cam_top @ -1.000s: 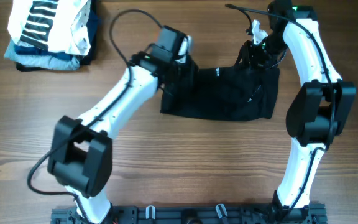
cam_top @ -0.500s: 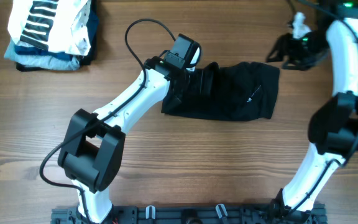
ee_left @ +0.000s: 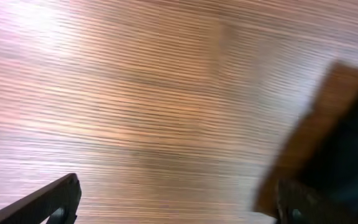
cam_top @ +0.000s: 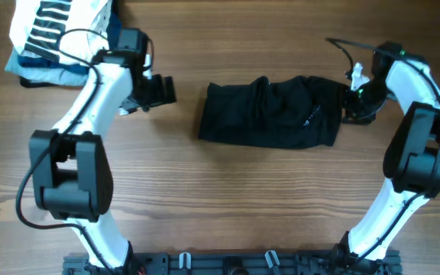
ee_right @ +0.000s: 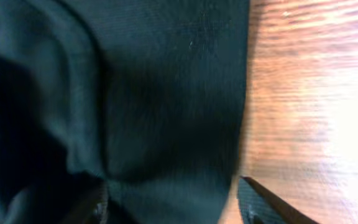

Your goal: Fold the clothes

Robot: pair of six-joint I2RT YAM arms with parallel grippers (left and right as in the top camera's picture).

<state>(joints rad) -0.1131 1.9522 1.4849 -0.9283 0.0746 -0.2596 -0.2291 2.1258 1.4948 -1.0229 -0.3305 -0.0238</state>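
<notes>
"One question: how do you take this fold?"

"Carefully. The shirt (cam_top: 270, 114) lies mid-table (cam_top: 228, 198) as a rumpled rectangle, bunched along a ridge near its middle. My right end effector (cam_top: 350, 107) sits at its right edge with the jaws spread over the cloth, not clenched on anything as far as I can see. I judge the step is gripping that edge to carry it across. I'd pinch every layer there, not only the top one, then lift just enough to clear the ridge. Then I'd travel straight left so the edges meet squarely."

"And the other arm?"

"My left end effector (cam_top: 166, 92) hangs over bare wood well left of the shirt, released and empty. I'd bring it in to pin the near side, because fabric this soft will likely drag."

"Counts?"

"One black shirt and two end effectors. At top left there's one striped garment (cam_top: 56, 27) lying on blue pieces (cam_top: 59, 75). I can't count those, and they aren't mine to fold."
</notes>
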